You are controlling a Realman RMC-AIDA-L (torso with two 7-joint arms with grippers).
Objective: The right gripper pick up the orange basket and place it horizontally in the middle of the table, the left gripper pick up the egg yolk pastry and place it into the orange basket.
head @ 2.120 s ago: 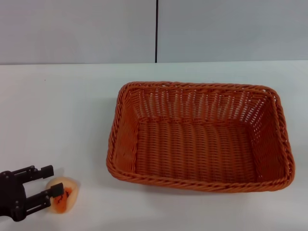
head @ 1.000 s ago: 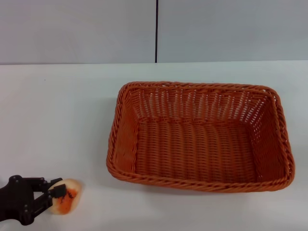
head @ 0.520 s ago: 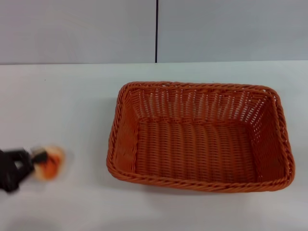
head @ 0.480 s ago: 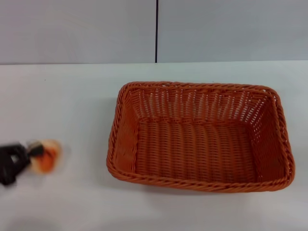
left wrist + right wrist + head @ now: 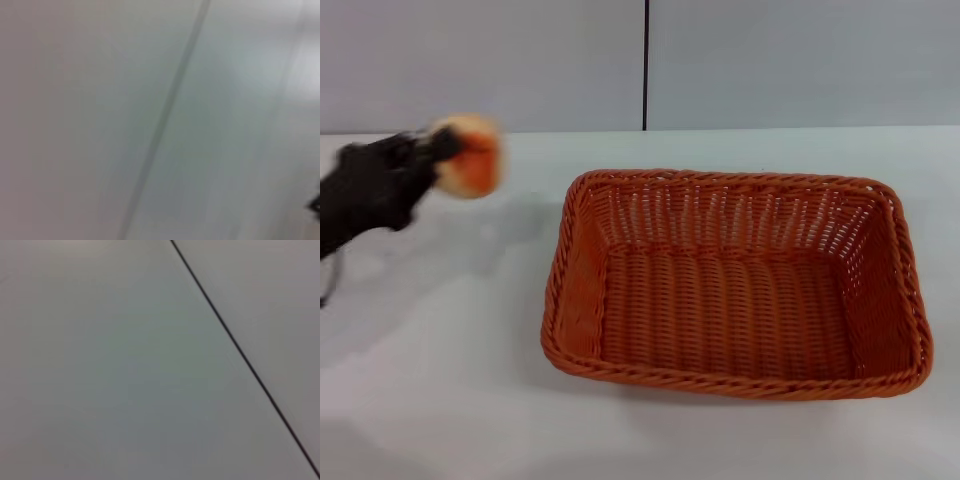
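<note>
Orange wickerwork fills the middle of the head view: the orange basket (image 5: 735, 285) sits flat on the white table (image 5: 440, 330) with its long sides running across, its open mouth up, and nothing inside it. Taking that basket as the landmark, the left gripper (image 5: 438, 150) hangs in the air off the basket's left side, level in the picture with the table's far edge beyond the basket's far-left corner and well apart from the braided rim. Its black arm slants away from the basket toward the left edge of the view. The fingertips are closed on the egg yolk pastry (image 5: 470, 155), which sits at the gripper's tip on the side facing the basket (the whole tip is smeared, so the exact finger contact cannot be made out). The pastry shows a pale cream edge and an orange patch; it is clear of the tabletop and outside the basket. The left wrist view shows only a pale grey surface with a dark line across it, and the right wrist view shows much the same. The right gripper appears in none of the views.
</note>
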